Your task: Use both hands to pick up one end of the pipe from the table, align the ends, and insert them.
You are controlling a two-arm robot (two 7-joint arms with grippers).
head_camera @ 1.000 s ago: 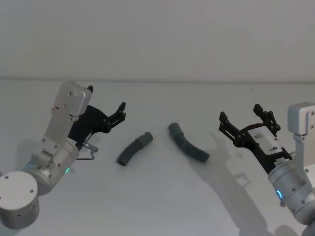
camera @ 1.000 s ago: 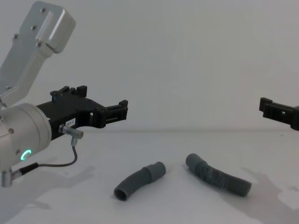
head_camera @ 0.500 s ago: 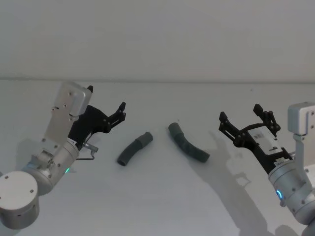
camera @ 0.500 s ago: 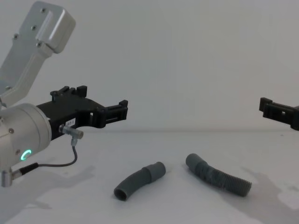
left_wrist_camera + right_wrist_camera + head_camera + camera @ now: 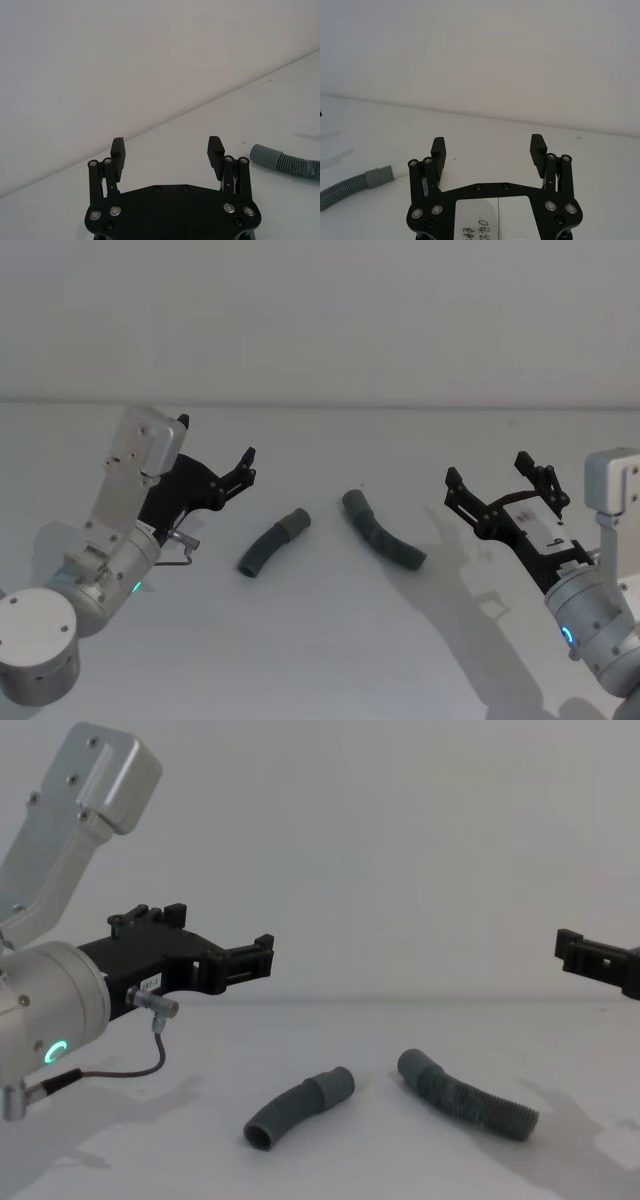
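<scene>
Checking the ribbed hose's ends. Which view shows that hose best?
Chest view: the ribbed hose lies whole and near, both ends visible. Head view shows it whole from farther; the left wrist view catches its cuffed end, the rest cut off.

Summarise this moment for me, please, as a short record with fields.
left hose piece: lying on the table, not grasped
right hose piece: lying on the table, not grasped
relation: the two pieces are apart, with their near cuffed ends facing across a gap
left end effector: open, empty, raised to the left of both pieces
right end effector: open, empty, raised to the right of both pieces
task stage: nothing picked up yet
</scene>
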